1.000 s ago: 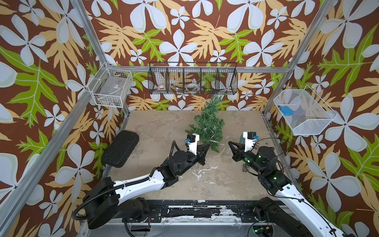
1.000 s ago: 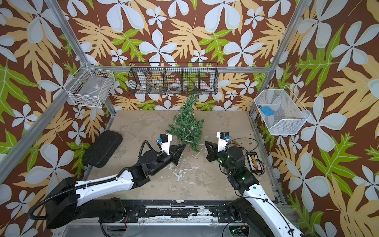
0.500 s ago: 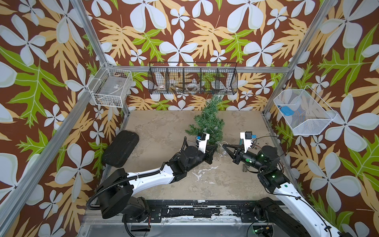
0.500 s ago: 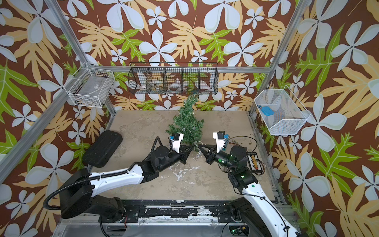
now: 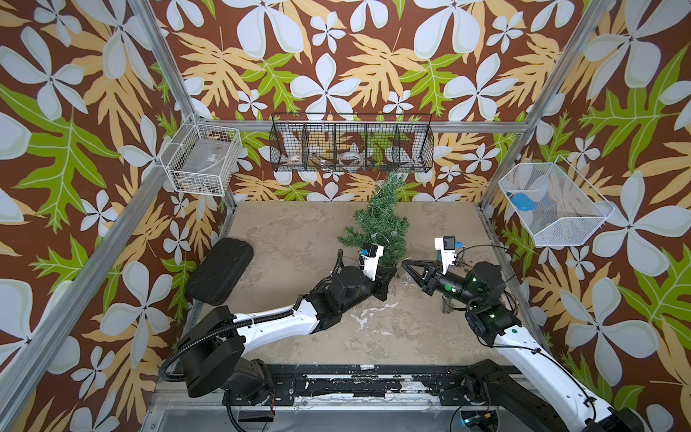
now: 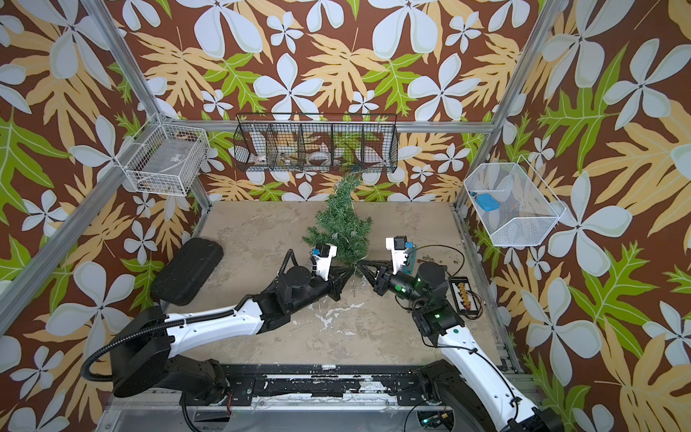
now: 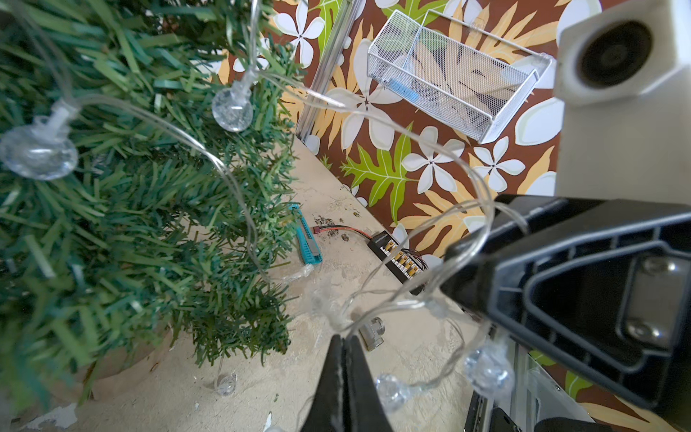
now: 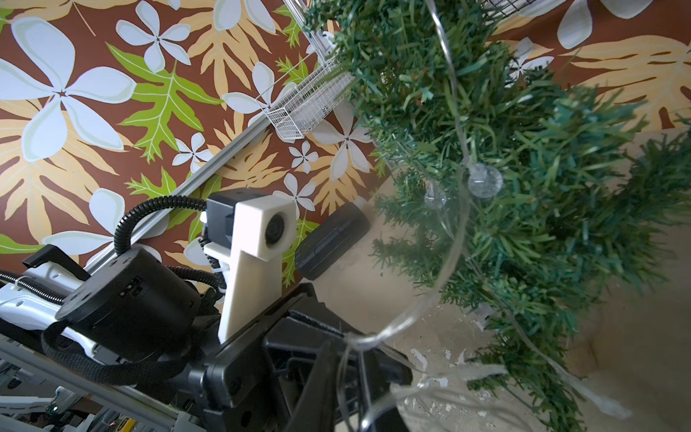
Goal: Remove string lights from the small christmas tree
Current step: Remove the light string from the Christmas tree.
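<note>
A tan table (image 5: 299,232) is seen in both top views. The tree (image 5: 381,220) is set near its middle, with the tip pointed up. Its wooden foot (image 7: 119,359) is hidden from above by the branches. The tree stands upright. Both arms are stretched in well above the table toward the tree, so it stands just past both grippers, away from the robot. Its long line runs up. The left gripper (image 7: 342,342) is pressed shut, and the thin wire of the lights (image 7: 232,110) seems to be pinched at its tip. The right gripper (image 8: 351,374) is seen with its jaws a little apart. A loop of the wire is hung across them, but whether it is gripped there cannot be told. The two grippers are set nose to nose, and the left one is held in front of the branches. From them the wire is led up into the needles and wound round the tree, so the lights are not yet off. Clear bulbs (image 8: 484,181) are hung on the branches. It is judged that the wire must be drawn toward the robot, away from the tree.
</note>
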